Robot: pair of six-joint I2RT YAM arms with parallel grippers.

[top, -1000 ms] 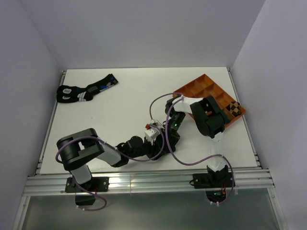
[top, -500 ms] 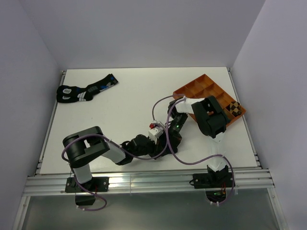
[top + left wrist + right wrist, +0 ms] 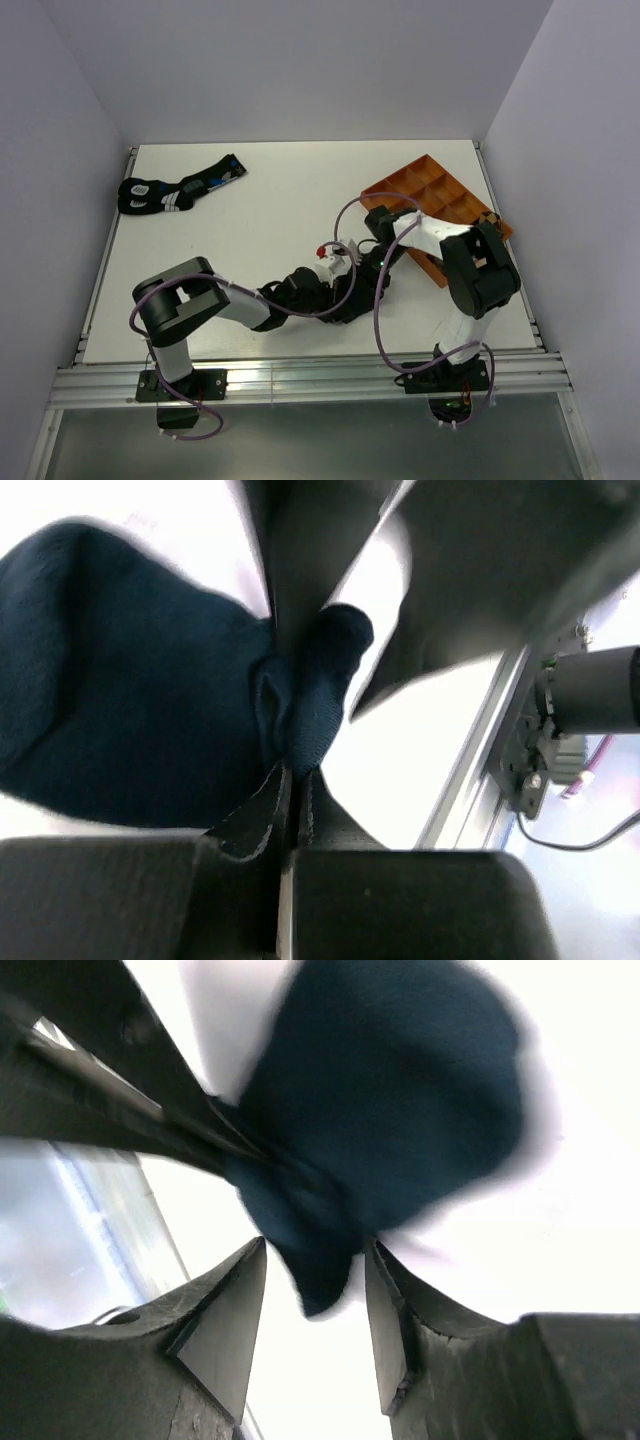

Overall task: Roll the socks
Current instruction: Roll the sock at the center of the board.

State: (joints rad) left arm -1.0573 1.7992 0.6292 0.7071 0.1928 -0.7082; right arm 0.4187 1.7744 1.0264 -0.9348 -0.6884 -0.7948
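Note:
The plain dark navy sock (image 3: 120,700) lies bunched on the white table. My left gripper (image 3: 293,772) is shut on a fold at its edge. In the right wrist view the same sock (image 3: 400,1090) fills the top. Its loose tip hangs between the spread fingers of my open right gripper (image 3: 314,1250), touching neither pad. The left gripper's fingers (image 3: 150,1110) come in from the left there and pinch the fabric. In the top view both wrists meet at mid-table and hide the sock. The tan argyle sock (image 3: 489,217) barely peeks out behind the right arm, in the tray.
An orange compartment tray (image 3: 425,185) stands at the back right, partly under the right arm. Black socks with blue and white markings (image 3: 180,186) lie at the back left. The table's near rail (image 3: 470,770) runs close to the left gripper.
The left gripper has shut on the navy sock. The right gripper has opened and let go of it. The right arm's elbow swung to the right, over the tray's corner.

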